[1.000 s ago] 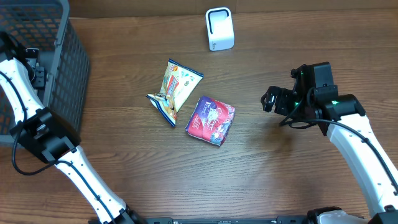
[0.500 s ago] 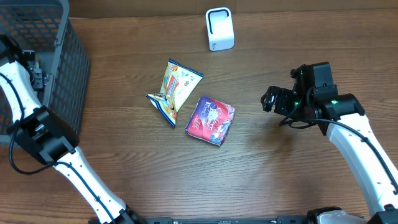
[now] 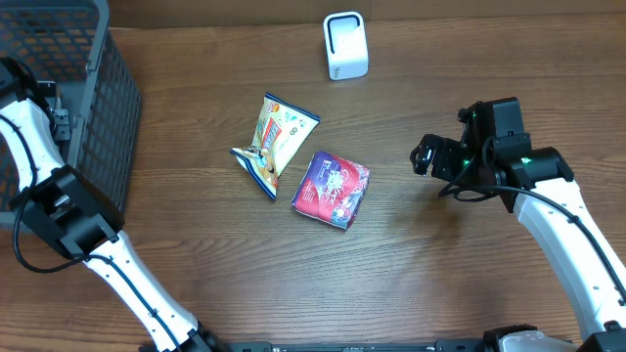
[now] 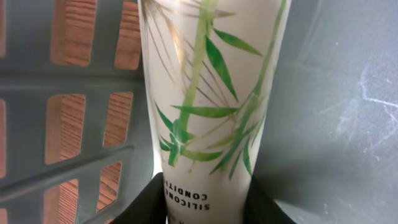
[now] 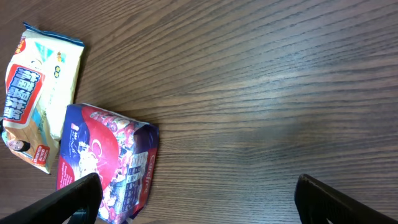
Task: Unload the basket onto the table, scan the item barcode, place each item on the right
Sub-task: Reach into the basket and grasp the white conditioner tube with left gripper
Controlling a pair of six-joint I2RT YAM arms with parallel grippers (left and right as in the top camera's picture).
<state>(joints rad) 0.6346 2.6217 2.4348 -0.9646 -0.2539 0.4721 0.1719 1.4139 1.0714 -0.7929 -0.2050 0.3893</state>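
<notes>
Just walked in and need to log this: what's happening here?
The left tool is inside the gray basket, closed around a bamboo-print conditioner tube. The right tool hangs open and empty above the table, near a purple packet and a snack bag. The white scanner stands at the far edge; nothing is at it yet.
</notes>
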